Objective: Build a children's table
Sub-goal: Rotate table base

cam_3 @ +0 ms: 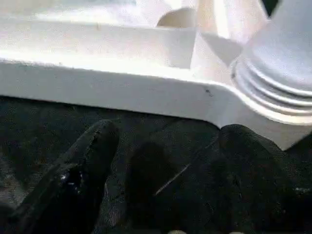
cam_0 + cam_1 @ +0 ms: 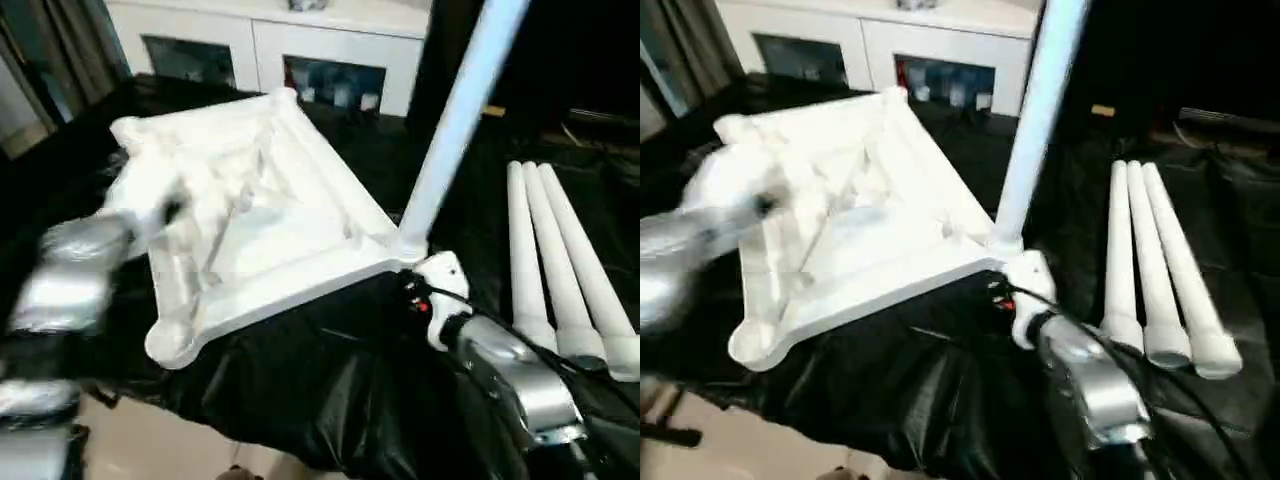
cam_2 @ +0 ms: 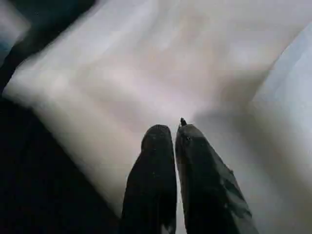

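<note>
Tabletop [image 2: 250, 215] lay underside-up on black-draped surface [image 2: 330, 400], near its front edge. One leg [image 2: 455, 120] stood in near-right socket; three legs [image 2: 565, 270] lay toward right edge. Left gripper [image 3: 174, 134] pressed together over ribs; right gripper [image 1: 161, 146] spread, empty, just beside socket. Judged light, rigid, slick plastic; grip leg mid-shaft.

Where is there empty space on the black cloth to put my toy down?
Bare black cloth lies in front of the tabletop, and a strip between the standing leg and the three loose legs. It's crowded at the near-right corner, by the right gripper.
</note>
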Available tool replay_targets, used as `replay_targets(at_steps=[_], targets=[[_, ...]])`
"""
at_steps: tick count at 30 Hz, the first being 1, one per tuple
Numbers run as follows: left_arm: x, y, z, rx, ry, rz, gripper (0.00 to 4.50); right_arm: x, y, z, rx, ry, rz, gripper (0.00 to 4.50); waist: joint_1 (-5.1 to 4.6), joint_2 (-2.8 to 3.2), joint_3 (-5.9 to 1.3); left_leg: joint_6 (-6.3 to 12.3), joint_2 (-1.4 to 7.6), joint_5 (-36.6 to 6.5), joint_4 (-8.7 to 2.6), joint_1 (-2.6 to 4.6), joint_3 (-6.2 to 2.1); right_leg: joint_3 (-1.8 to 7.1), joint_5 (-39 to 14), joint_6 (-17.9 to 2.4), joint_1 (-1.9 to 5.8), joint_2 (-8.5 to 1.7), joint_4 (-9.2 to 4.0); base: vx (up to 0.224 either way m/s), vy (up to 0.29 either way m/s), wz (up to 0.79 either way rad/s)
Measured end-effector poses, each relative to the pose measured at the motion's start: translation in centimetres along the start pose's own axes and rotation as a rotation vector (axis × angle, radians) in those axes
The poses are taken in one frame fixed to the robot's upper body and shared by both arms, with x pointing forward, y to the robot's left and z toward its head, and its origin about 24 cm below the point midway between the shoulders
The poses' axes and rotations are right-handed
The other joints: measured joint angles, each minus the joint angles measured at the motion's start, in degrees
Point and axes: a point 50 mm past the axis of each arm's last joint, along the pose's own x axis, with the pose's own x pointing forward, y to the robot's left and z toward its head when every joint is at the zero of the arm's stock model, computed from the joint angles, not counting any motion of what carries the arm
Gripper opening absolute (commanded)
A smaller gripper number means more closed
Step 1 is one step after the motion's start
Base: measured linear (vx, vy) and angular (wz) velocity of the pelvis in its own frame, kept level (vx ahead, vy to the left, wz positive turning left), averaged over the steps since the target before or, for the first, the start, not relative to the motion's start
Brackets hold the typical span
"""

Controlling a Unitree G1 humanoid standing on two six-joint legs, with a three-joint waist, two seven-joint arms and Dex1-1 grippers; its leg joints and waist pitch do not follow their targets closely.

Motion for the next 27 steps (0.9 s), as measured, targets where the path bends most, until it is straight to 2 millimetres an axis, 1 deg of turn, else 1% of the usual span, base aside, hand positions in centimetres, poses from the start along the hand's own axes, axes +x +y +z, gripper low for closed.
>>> replay_targets(at_steps=[1, 4, 6, 7, 10, 12, 15, 17, 19, 20, 22, 24, 27], targets=[[-0.1, 0.0, -0.3, 0.007, 0.022, 0.008, 0.02, 0.2, 0.0, 0.1, -0.007, 0.003, -0.005, 3.41, 0.58, -0.23, 0.01, -0.23, 0.0, -0.1, 0.09, -0.06, 0.01, 0.04, 0.0, 0.0, 0.04, -0.01, 0.01, 0.0, 0.0, 0.0], [-0.4, -0.1, -0.3, 0.007, 0.05, -0.007, 0.01, 0.8, -0.1, 0.3, -0.016, 0.015, -0.017, 3.07, 1.13, -0.85, 0.07, -0.28, 0.0, -0.1, 0.28, -0.02, 0.06, 0.21, 0.0, 0.0, 0.11, -0.07, 0.21, 0.0, 0.0, 0.0], [-0.3, -0.9, -0.4, 0.014, 0.071, -0.062, 0.0, 1.2, -0.2, 0.4, -0.016, 0.023, -0.028, 3.0, 1.12, -0.96, 0.07, -0.28, 0.0, -0.1, 0.46, 0.03, 0.05, 0.32, 0.0, 0.0, 0.11, -0.1, 0.43, 0.0, 0.0, 0.0], [0.0, -1.7, -0.5, 0.017, 0.076, -0.109, 0.0, 1.4, -0.3, 0.5, -0.016, 0.025, -0.036, 2.95, 1.09, -0.98, 0.08, -0.33, -0.01, 0.0, 0.53, 0.05, 0.05, 0.37, 0.0, 0.0, 0.09, -0.1, 0.56, 0.0, 0.0, 0.0], [0.7, -3.6, -0.6, 0.035, 0.081, -0.199, 0.0, 1.9, -0.3, 0.6, -0.009, 0.036, -0.052, 2.62, 0.99, -1.11, 0.15, -0.59, 0.04, 0.1, 0.51, 0.24, 0.01, 0.34, 0.0, 0.0, 0.11, -0.02, 0.82, 0.0, 0.0, 0.0], [0.9, -4.2, -0.6, 0.052, 0.079, -0.224, 0.0, 2.1, -0.5, 0.8, -0.014, 0.037, -0.057, 2.57, 0.97, -1.11, 0.16, -0.77, 0.06, 0.2, 0.44, 0.31, -0.02, 0.32, 0.0, 0.0, 0.1, 0.02, 0.9, 0.0, 0.0, 0.0], [1.1, -4.0, -0.4, 0.086, 0.085, -0.225, 0.0, 2.2, -0.7, 0.4, -0.014, 0.052, -0.062, 2.19, 0.94, -1.1, 0.16, -0.85, 0.06, 0.3, 0.39, 0.35, -0.06, 0.29, 0.0, 0.0, 0.11, 0.06, 0.95, 0.0, 0.0, 0.0], [1.1, -3.7, -0.1, 0.104, 0.094, -0.225, 0.0, 2.3, -0.6, 0.2, -0.013, 0.061, -0.063, 2.16, 0.93, -1.08, 0.17, -0.85, 0.05, 0.3, 0.39, 0.34, -0.07, 0.3, 0.0, 0.0, 0.11, 0.06, 0.94, 0.0, 0.0, 0.0], [1.1, -3.4, -0.1, 0.103, 0.109, -0.229, 0.0, 2.4, -0.7, 0.1, -0.015, 0.065, -0.064, 1.93, 0.87, -1.08, 0.17, -0.83, 0.05, 0.3, 0.39, 0.33, -0.07, 0.33, 0.0, 0.0, 0.11, 0.06, 0.9, 0.0, 0.0, 0.0], [0.9, -3.3, -0.5, 0.133, 0.149, -0.255, 0.0, 2.5, -0.7, 0.1, -0.021, 0.07, -0.067, 1.75, 0.73, -1.07, 0.16, -0.83, 0.05, 0.3, 0.39, 0.33, -0.08, 0.33, 0.0, 0.0, 0.11, 0.05, 0.9, 0.0, 0.0, 0.0], [0.6, -3.5, -1.4, 0.176, 0.22, -0.31, 0.0, 2.6, -0.9, 0.1, -0.028, 0.075, -0.08, 1.68, 0.45, -1.02, 0.19, -0.83, 0.05, 0.3, 0.37, 0.33, -0.08, 0.33, 0.0, 0.0, 0.08, 0.06, 0.9, 0.0, 0.0, 0.0], [0.6, -4.0, -1.5, 0.184, 0.237, -0.363, 0.0, 2.9, -1.1, 0.1, -0.033, 0.08, -0.088, 1.39, 0.4, -0.98, 0.16, -0.83, 0.05, 0.3, 0.35, 0.4, -0.06, 0.34, 0.0, 0.0, 0.13, 0.06, 0.9, 0.0, 0.0, 0.0], [0.4, -4.8, -1.6, 0.172, 0.246, -0.432, 0.0, 3.2, -1.4, 0.0, -0.03, 0.084, -0.102, 1.27, 0.36, -0.8, 0.17, -0.86, 0.05, 0.3, 0.35, 0.45, -0.06, 0.35, 0.1, -0.1, 0.15, 0.06, 0.93, 0.0, 0.0, 0.0]])
